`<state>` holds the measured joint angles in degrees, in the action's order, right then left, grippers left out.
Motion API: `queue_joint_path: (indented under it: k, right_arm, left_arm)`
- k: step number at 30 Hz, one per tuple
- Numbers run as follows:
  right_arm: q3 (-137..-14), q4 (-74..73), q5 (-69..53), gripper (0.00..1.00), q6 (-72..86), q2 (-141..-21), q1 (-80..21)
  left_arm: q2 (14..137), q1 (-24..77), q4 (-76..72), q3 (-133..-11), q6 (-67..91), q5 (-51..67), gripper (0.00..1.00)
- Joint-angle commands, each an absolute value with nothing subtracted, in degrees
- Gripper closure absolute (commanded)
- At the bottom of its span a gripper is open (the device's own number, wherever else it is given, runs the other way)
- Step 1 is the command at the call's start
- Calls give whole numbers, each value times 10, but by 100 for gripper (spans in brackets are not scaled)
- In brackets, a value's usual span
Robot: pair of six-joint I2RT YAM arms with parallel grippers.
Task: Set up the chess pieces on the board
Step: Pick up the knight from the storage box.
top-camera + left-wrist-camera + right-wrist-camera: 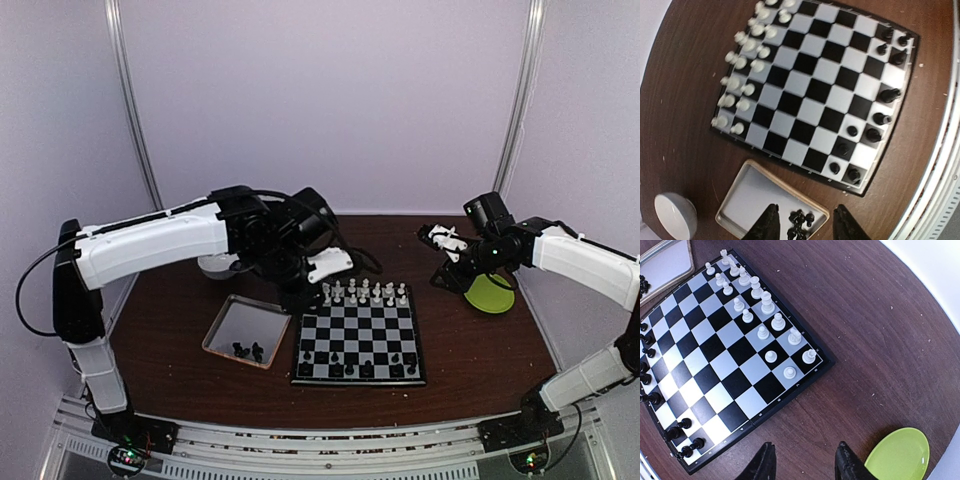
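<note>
- The dark wooden surface carries everything, and both arms are bolted at its near edge.
- The left arm stretches in long and high to the board's far left corner. The right arm is folded back on its own side, probably to stay out of the way.
- The board lies flat in the middle, square to the arms, so either one can reach it.
- The silver tray sits just beside the board's left edge. I'd guess it's that close to keep each carry short.
- A green plate lies off the board's far right corner with nothing on it.
- A small grey bowl sits apart on the left, beyond the tray.
- The left claw is spread and holding nothing. It hangs high by the board's left edge, to the right of the loose pieces in the tray, and to me it looks ready for a pick.
- The right claw is spread and bare too, hovering between the board's corner and the plate.
- The white pieces fill the two far rows and look complete.
- The black pieces on the board line the near edge with gaps, so that side isn't finished.
- The black pieces in the tray are a small huddle in one corner, waiting to go across.
</note>
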<state>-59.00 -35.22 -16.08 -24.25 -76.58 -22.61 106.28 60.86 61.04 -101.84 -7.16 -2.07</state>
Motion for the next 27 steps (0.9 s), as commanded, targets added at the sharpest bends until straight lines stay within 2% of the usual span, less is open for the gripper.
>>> queue_joint_path:
  k: [1, 7, 13, 23, 27]
  right_arm:
    - [-606, -356, -167, 59, -250, -766, -223]
    - [-609, -359, -171, 59, -250, -775, -223]
    - [-611, -359, -174, 59, -249, -779, -223]
    - [-612, -363, -178, 59, -251, -786, -223]
    - [-612, -363, -178, 59, -251, -788, -223]
  left_arm:
    - [998, 531, 564, -914, 15, -40, 62]
    - [946, 445, 542, -785, 81, -33, 61]
    - [944, 411, 522, -703, 85, -10, 61]
    - [960, 396, 506, -649, 84, -14, 60]
    - [962, 390, 498, -635, 78, 6, 63]
